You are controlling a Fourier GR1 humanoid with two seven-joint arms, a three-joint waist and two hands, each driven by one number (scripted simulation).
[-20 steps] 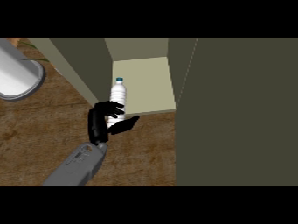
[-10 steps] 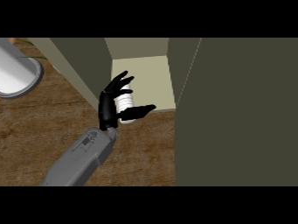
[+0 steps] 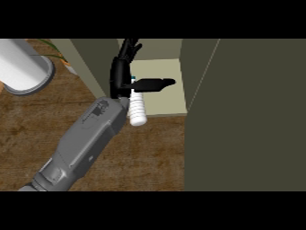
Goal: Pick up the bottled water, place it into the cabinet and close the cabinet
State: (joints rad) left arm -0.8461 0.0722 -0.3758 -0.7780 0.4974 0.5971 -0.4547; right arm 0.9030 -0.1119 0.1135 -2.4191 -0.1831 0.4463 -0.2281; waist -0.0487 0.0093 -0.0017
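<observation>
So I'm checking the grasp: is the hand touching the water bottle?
Touching. In the head view the left hand is open over the bottled water, thumb across its top; its lower body shows below.

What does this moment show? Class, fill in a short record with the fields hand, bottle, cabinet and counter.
hand: left hand is inside the cabinet opening, thumb out to the right
bottle: bottled water is tilted beneath that hand, its base sticking out past the cabinet's front edge
cabinet: cabinet is open, its pale floor showing
counter: a grey cylinder lies at upper left
right hand: not in view
</observation>
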